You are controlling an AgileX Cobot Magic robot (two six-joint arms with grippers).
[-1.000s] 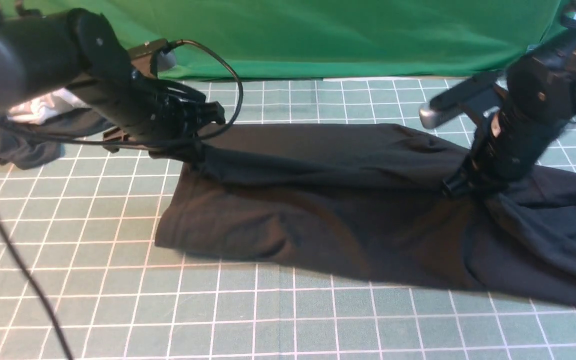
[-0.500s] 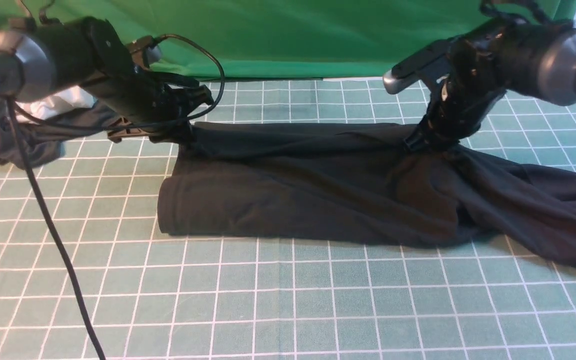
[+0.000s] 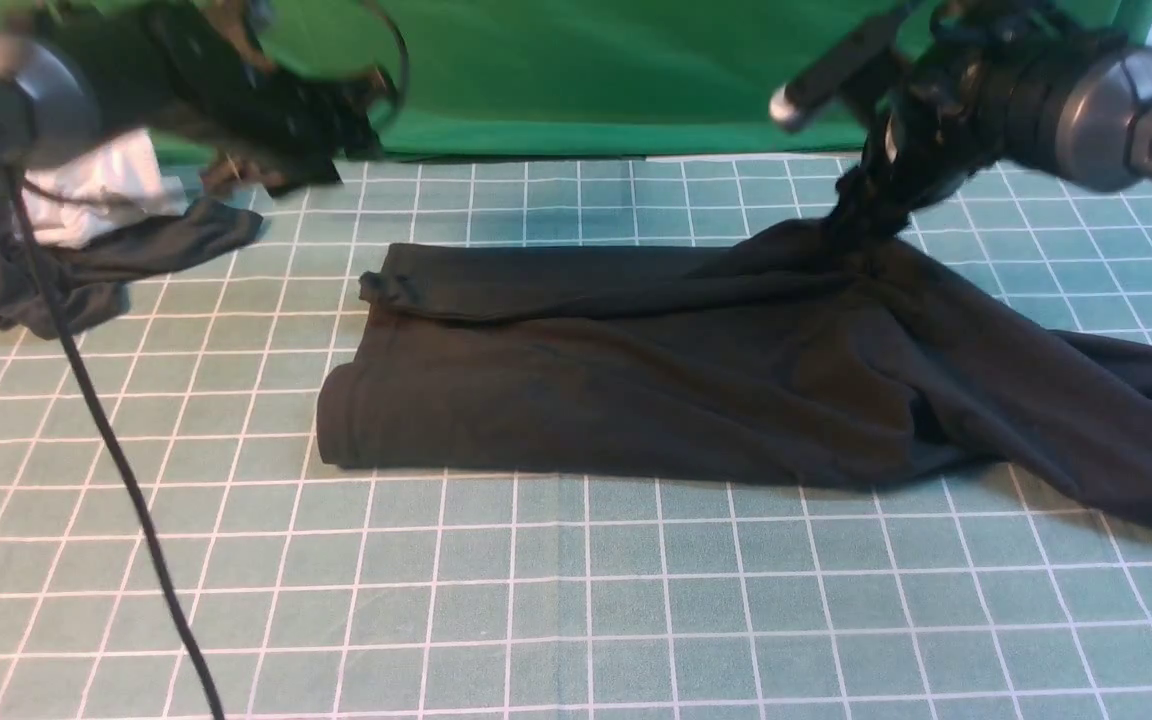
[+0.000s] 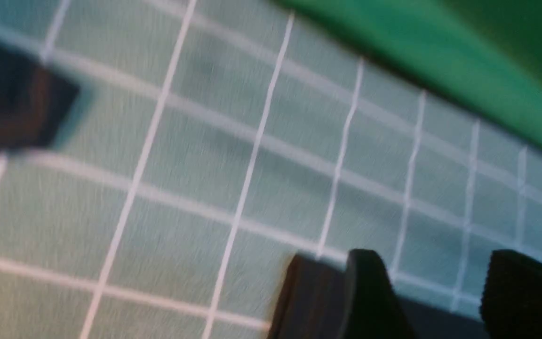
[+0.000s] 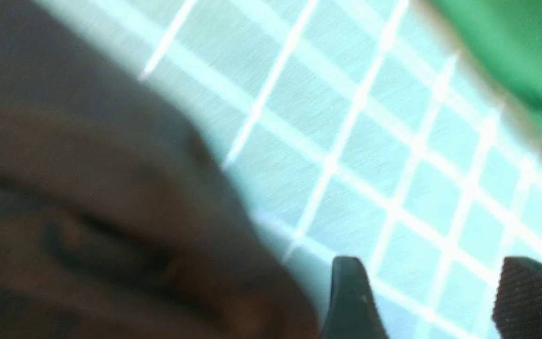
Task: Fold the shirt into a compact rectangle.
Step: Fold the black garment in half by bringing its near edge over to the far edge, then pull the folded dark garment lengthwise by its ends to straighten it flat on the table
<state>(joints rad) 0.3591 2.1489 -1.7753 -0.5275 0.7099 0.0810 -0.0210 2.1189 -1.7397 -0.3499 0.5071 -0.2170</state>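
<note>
The black shirt (image 3: 636, 380) lies folded lengthwise across the grid mat, with its rolled edge toward me and a loose part trailing off to the right. My left gripper (image 3: 281, 172) hangs blurred above the mat, up and to the left of the shirt's far left corner. In the left wrist view it (image 4: 433, 263) is open, with mat and the shirt's edge showing between its fingers. My right gripper (image 3: 851, 215) sits just over a raised peak of the shirt's far edge. The right wrist view shows it (image 5: 428, 273) open and empty, with the shirt (image 5: 87, 188) beside it.
A bright green cloth (image 3: 636, 70) runs along the back. A smaller dark grey garment (image 3: 86, 265) with a white cloth (image 3: 96, 190) lies at the far left. A black cable (image 3: 106, 450) hangs down across the left side of the mat (image 3: 576, 600).
Both grippers carried the shirt's edge toward the back, then opened and let it go. The left gripper rose up and to the left, and the right one lifted slightly.
</note>
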